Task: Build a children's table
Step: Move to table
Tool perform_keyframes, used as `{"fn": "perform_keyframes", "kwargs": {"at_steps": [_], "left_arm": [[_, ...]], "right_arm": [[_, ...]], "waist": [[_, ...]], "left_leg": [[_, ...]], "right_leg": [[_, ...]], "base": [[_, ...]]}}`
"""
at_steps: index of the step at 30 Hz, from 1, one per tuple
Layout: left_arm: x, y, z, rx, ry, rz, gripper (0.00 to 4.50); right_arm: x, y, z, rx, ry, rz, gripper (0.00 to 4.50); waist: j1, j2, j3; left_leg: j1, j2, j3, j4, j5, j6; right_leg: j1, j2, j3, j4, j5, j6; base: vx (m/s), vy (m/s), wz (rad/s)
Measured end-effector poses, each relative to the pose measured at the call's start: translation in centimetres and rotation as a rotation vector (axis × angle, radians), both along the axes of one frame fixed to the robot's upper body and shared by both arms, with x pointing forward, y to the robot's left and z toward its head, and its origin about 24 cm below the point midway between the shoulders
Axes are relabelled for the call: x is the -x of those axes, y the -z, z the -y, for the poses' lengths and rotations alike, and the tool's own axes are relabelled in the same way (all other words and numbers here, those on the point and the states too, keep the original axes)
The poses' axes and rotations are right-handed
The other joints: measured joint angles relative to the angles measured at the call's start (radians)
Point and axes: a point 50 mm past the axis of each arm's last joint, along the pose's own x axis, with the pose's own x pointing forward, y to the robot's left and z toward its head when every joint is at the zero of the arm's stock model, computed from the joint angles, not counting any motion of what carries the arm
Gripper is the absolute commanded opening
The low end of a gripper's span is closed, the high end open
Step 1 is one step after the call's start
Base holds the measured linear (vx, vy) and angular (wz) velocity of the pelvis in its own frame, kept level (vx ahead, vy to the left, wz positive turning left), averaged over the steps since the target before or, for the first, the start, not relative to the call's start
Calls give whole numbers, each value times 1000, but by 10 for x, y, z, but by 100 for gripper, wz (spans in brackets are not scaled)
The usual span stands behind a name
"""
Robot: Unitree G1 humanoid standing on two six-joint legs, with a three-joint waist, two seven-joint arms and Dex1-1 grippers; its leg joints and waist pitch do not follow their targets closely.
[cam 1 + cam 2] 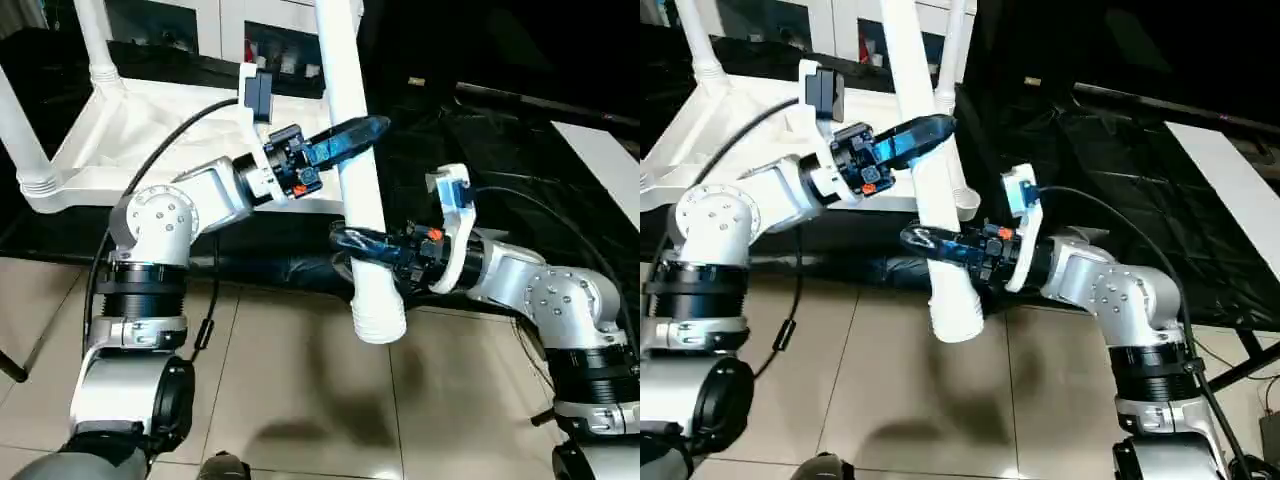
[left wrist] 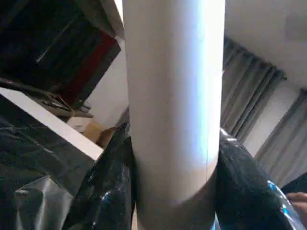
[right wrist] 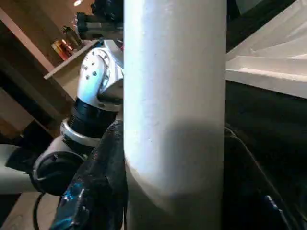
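Right now the loose leg [image 1: 358,170] is the thing everything hangs on: it stands nearly upright in mid-air, its long axis running from above the frame's top down to a ribbed, open end [image 1: 380,322] hanging over the tiled floor [image 1: 300,390]. Both tools clasp it. The left tool [image 1: 362,128] has its black fingers wrapped round the shaft high up, part-closed to the tube's width; the right tool [image 1: 352,244] grips lower, just above the ribbed end, also closed on the tube. The wrist views confirm fingers on both sides of the shaft.

From the leg, the table top [image 1: 160,130] lies toward the robot's left and a little beyond, underside up, resting on the dark-covered table [image 1: 260,262]. Three legs already stand in its sockets, one near corner [image 1: 22,140] and two farther [image 1: 98,40]. A free corner socket seems to sit just beside the leg on that left side, though the left tool hides it. I judge the ribbed end must rise above the top's edge and swing leftward; open air surrounds the leg, with the standing legs well apart.
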Motion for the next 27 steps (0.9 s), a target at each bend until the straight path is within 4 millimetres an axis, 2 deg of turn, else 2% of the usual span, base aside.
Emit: {"fn": "perform_keyframes", "kwargs": {"at_steps": [4,9,16,19,27], "left_arm": [[1,-3,4,-106,9,107,179],[4,-6,9,-169,45,251,179],[11,-11,2,-193,170,401,177],[16,-8,-3,-211,260,419,177],[18,-4,-1,-210,342,425,177]], "right_arm": [[-2,3,-5,65,14,41,293],[-6,2,-6,119,44,96,295],[-9,-8,-5,144,13,196,295],[-5,-8,-7,139,-57,219,295],[-3,-8,-7,175,-133,282,295]], "waist": [[-1,2,1],[-2,7,3],[-5,8,3],[-4,8,3],[-4,8,3]], "left_leg": [[2,0,0,-2,0,0],[3,0,0,-3,0,0],[4,0,0,-3,0,0],[4,0,1,-3,0,0],[5,0,1,-3,0,0]], "right_leg": [[1,0,0,0,0,0],[1,0,0,0,0,0],[1,0,0,0,-1,-1],[1,0,0,0,-1,-1],[1,0,1,1,0,-2]], "base": [[0,0,0],[0,0,0],[0,0,0],[0,0,0],[0,0,0]]}}
